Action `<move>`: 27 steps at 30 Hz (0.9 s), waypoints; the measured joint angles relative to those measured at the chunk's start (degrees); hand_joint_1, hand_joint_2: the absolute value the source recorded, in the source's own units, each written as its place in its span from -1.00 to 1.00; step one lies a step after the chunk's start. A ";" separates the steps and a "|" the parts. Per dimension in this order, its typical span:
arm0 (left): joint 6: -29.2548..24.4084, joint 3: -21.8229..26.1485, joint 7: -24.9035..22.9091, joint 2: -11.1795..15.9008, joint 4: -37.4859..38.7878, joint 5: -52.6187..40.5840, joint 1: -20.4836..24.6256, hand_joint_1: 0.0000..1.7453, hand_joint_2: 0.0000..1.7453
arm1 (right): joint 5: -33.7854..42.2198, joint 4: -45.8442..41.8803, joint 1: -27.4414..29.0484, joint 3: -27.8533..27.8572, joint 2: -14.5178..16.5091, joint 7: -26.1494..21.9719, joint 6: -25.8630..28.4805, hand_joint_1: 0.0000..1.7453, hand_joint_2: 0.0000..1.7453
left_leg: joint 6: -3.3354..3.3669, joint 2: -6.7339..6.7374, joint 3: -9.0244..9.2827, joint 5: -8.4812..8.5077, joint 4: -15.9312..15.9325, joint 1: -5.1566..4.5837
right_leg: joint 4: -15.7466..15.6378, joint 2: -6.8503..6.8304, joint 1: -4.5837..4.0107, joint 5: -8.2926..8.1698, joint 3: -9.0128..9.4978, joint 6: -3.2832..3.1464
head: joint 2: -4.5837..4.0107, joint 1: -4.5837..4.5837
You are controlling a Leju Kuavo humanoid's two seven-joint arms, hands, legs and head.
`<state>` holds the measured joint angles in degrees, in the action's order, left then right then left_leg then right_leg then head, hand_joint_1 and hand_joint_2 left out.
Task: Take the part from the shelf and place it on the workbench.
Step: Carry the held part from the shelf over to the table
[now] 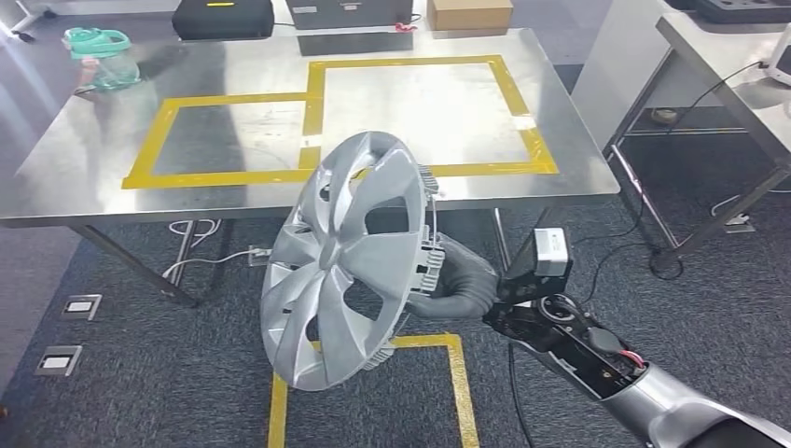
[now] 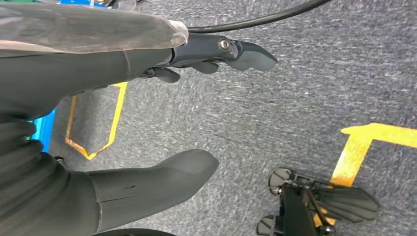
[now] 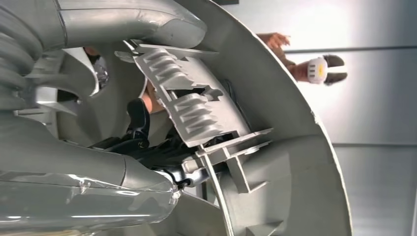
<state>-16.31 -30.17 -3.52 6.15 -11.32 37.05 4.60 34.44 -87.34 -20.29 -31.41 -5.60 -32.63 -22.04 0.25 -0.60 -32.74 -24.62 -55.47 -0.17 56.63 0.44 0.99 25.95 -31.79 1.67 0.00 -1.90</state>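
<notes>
The right hand [image 1: 459, 285] grips the silver hubcap [image 1: 347, 257] from behind, its fingers hooked through the ribbed clips on the inner rim, as the right wrist view shows with the hand [image 3: 142, 162] wrapped among the plastic ribs of the hubcap [image 3: 275, 147]. The hubcap stands nearly upright, tilted slightly, held in the air at about 6 o'clock from the steel table [image 1: 112, 149], just short of its near edge and above the grey carpet [image 1: 140, 373]. Yellow tape [image 1: 317, 121] marks two rectangles on the table, and a teal container [image 1: 101, 56] stands at its 10 o'clock corner. Beyond the far edge, at 12 o'clock, sit a black case [image 1: 222, 19] and a cardboard box [image 1: 469, 13]. The left hand [image 2: 147, 98] hangs over the carpet, thumb and fingers apart, holding nothing.
</notes>
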 joint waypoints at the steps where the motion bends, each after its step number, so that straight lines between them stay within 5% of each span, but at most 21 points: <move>1: 0.00 -0.01 0.01 0.03 0.00 0.02 -0.02 -1.00 1.00 | 0.01 0.00 -0.01 -0.01 0.00 -0.01 0.06 1.00 1.00 | 0.02 0.04 -0.08 0.06 -0.01 0.02 | -0.02 0.08 -0.05 -0.02 -0.11 -0.15 | 0.00 0.20; 16: 0.05 -0.14 0.01 0.26 0.00 -0.07 0.03 -1.00 1.00 | 0.03 -0.33 0.01 0.02 0.00 -0.01 0.23 1.00 1.00 | -0.54 0.08 0.22 0.04 0.50 0.29 | -0.32 0.10 -0.37 0.11 0.11 -0.69 | 0.00 1.04; 20: 0.20 -0.42 0.02 0.33 -0.04 -0.19 0.03 -1.00 1.00 | 0.07 -1.03 0.17 0.28 -0.03 0.02 0.29 1.00 1.00 | 0.60 0.38 2.38 0.85 3.76 0.87 | 1.26 -0.10 -0.46 1.32 -0.51 0.02 | 0.00 0.91; 23: 0.25 -0.60 0.03 0.34 -0.04 -0.20 0.04 -1.00 1.00 | 0.12 -1.23 0.57 0.55 -0.05 -0.03 0.38 1.00 1.00 | 0.67 0.57 3.60 0.82 4.68 1.38 | 11.48 -0.13 0.13 5.43 -5.59 0.82 | 0.00 0.15; 24: 0.28 -0.65 0.03 0.33 -0.04 -0.20 0.02 -1.00 1.00 | 0.12 -1.25 0.73 0.61 -0.05 -0.03 0.42 1.00 1.00 | 0.45 0.54 3.83 0.59 4.63 1.55 | 13.56 -0.15 0.53 5.70 -6.80 1.26 | 0.00 0.03; 25: 0.31 -0.71 0.03 0.31 -0.04 -0.20 -0.03 -1.00 1.00 | 0.12 -1.25 0.83 0.66 -0.07 -0.02 0.43 1.00 1.00 | 0.08 0.47 4.08 0.29 4.50 1.83 | 13.62 -0.18 1.00 4.89 -7.07 1.80 | 0.00 -0.02; 27: 0.35 -0.80 0.03 0.28 -0.04 -0.20 -0.16 -1.00 1.00 | 0.12 -1.25 0.89 0.72 -0.08 0.01 0.43 1.00 1.00 | -0.99 0.28 4.55 -0.66 3.78 2.62 | 7.83 -0.26 2.06 0.78 -4.78 3.07 | 0.00 -0.18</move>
<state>-15.96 -30.98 -3.50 6.43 -11.37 36.85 4.44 34.56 -88.59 -19.40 -30.69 -5.68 -32.62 -21.61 -0.75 -0.32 -28.19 -25.28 -51.70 2.46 64.45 0.18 3.05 26.73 -36.57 4.75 0.00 -2.08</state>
